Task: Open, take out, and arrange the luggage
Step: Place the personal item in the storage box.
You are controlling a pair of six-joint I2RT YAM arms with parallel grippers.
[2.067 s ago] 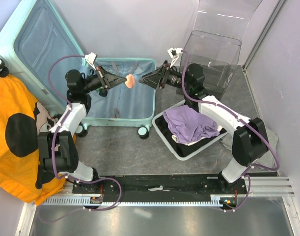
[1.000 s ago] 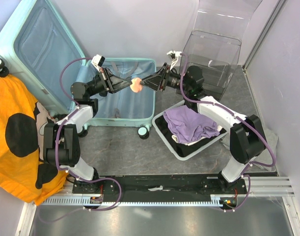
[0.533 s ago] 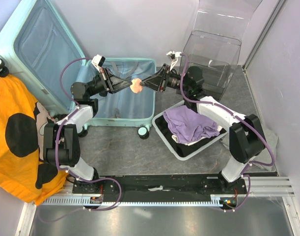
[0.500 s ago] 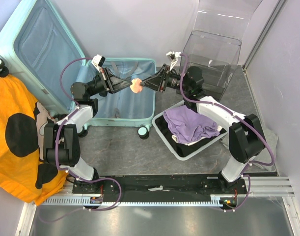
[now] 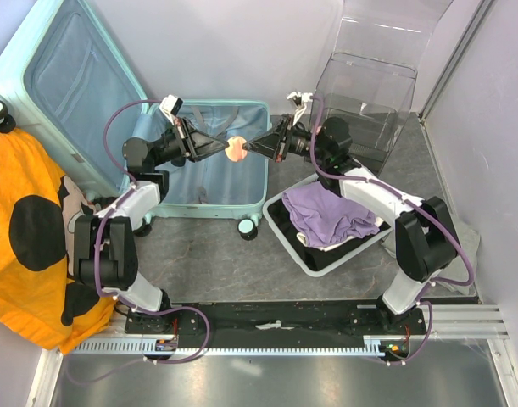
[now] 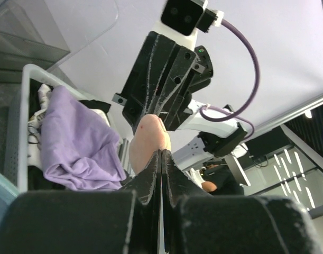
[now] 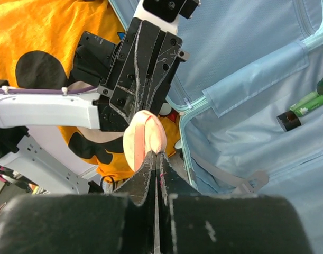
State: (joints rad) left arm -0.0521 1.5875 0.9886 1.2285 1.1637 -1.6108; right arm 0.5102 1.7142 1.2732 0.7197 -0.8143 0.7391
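Currently the mint hard-shell suitcase point(image 5: 214, 185) lies open on the floor at the far left. Its lid stands up against the left wall and its blue-lined base lies flat, with its wheels toward the near side. Above the base, the two arms meet tip to tip. The left gripper point(image 5: 225, 150) has its jaws pressed together on a small peach-coloured object point(image 5: 236, 151), and the right gripper point(image 5: 247, 148) pinches the same object from the opposite side, its jaws equally tight. From the right wrist, green bottles point(image 7: 311, 100) show lying inside the suitcase against the lining. Just right of the suitcase sits a white mesh basket point(image 5: 310, 261) holding a purple garment point(image 5: 328, 212), and a clear plastic box point(image 5: 366, 89) stands behind it at the far right. An orange cloth with black spots point(image 5: 21, 212) covers the floor at the near left.
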